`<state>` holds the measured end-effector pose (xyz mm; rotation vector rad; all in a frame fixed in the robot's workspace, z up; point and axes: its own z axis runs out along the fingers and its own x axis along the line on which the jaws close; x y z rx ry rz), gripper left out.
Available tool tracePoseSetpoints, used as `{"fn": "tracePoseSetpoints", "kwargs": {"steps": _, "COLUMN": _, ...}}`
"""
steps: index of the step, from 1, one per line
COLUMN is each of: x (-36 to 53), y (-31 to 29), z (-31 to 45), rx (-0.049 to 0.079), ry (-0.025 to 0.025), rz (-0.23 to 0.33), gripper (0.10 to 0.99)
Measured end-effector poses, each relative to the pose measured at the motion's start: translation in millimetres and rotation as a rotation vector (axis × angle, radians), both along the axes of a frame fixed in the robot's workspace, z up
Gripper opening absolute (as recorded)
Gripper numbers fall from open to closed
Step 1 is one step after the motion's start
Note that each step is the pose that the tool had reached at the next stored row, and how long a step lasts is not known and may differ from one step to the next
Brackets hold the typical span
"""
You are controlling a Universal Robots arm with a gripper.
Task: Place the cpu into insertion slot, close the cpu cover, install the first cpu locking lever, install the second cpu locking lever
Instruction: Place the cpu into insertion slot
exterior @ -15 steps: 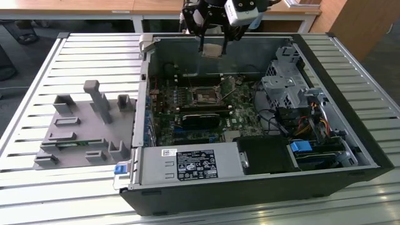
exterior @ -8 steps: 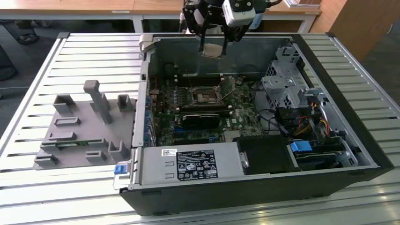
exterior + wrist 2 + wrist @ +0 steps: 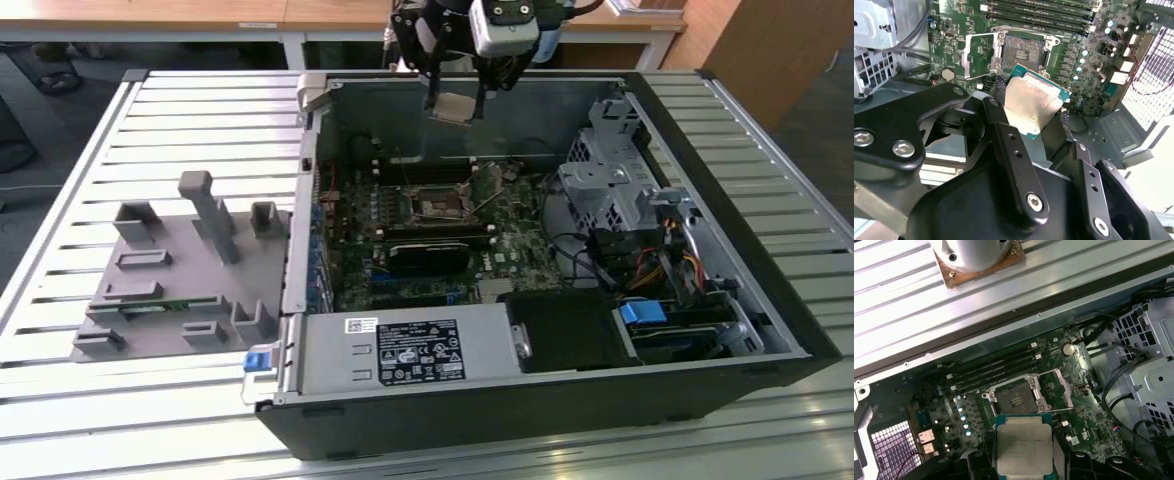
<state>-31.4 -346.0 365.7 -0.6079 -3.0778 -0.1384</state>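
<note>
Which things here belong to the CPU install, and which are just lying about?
Job in hand:
- the cpu, held in the gripper
- the insertion slot, uncovered
- the cpu cover, swung open beside the slot

Lying about:
- power-supply box
- grey parts holder on the exterior view's left
- drive cage
- memory slots

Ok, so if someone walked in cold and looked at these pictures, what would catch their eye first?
The cpu, a tan-silver square clamped in the arm's jaws, hangs in the air above the open computer case. Below it on the green motherboard lies the insertion slot, bare, with the cpu cover swung open beside it.
</note>
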Motion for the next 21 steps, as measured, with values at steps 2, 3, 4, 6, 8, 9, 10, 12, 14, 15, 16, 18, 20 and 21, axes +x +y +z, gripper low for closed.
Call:
{"fn": "tracePoseSetpoints", "kwargs": {"steps": 2, "x": 0.1, "y": 0.0, "z": 0.0, "rx": -0.001, "ry": 0.0, "rz": -0.02, "gripper": 0.537}}
{"fn": "tracePoseSetpoints", "kwargs": {"steps": 3, "x": 0.1, "y": 0.0, "z": 0.0, "rx": -0.001, "ry": 0.0, "rz": -0.03, "gripper": 0.537}}
{"fn": "tracePoseSetpoints", "kwargs": {"steps": 4, "x": 0.2, "y": 0.1, "z": -0.1, "rx": -0.001, "ry": 0.0, "rz": -0.039, "gripper": 0.537}}
{"fn": "tracePoseSetpoints", "kwargs": {"steps": 6, "x": 0.2, "y": 0.2, "z": -0.2, "rx": -0.002, "ry": 0.0, "rz": -0.063, "gripper": 0.537}}
{"fn": "tracePoseSetpoints", "kwargs": {"steps": 8, "x": 0.2, "y": 0.3, "z": -0.4, "rx": -0.003, "ry": 0.0, "rz": -0.088, "gripper": 0.537}}
{"fn": "tracePoseSetpoints", "kwargs": {"steps": 9, "x": 0.2, "y": 0.3, "z": -0.4, "rx": -0.003, "ry": 0.0, "rz": -0.101, "gripper": 0.537}}
{"fn": "tracePoseSetpoints", "kwargs": {"steps": 10, "x": 0.2, "y": 0.3, "z": -0.4, "rx": -0.003, "ry": 0.0, "rz": -0.114, "gripper": 0.537}}
{"fn": "tracePoseSetpoints", "kwargs": {"steps": 12, "x": 0.2, "y": 0.4, "z": -0.6, "rx": -0.003, "ry": 0.0001, "rz": -0.141, "gripper": 0.537}}
{"fn": "tracePoseSetpoints", "kwargs": {"steps": 14, "x": 0.2, "y": 0.4, "z": -0.9, "rx": -0.004, "ry": 0.0001, "rz": -0.17, "gripper": 0.537}}
{"fn": "tracePoseSetpoints", "kwargs": {"steps": 15, "x": 0.3, "y": 0.5, "z": -0.9, "rx": -0.004, "ry": 0.0001, "rz": -0.184, "gripper": 0.537}}
{"fn": "tracePoseSetpoints", "kwargs": {"steps": 16, "x": 0.2, "y": 0.5, "z": -1.0, "rx": -0.004, "ry": 0.0001, "rz": -0.197, "gripper": 0.537}}
{"fn": "tracePoseSetpoints", "kwargs": {"steps": 18, "x": 0.2, "y": 0.6, "z": -1.2, "rx": -0.004, "ry": 0.0002, "rz": -0.224, "gripper": 0.537}}
{"fn": "tracePoseSetpoints", "kwargs": {"steps": 20, "x": 0.3, "y": 0.6, "z": -1.4, "rx": -0.004, "ry": 0.0001, "rz": -0.249, "gripper": 0.537}}
{"fn": "tracePoseSetpoints", "kwargs": {"steps": 21, "x": 0.2, "y": 0.7, "z": -1.4, "rx": -0.005, "ry": 0.0002, "rz": -0.262, "gripper": 0.537}}
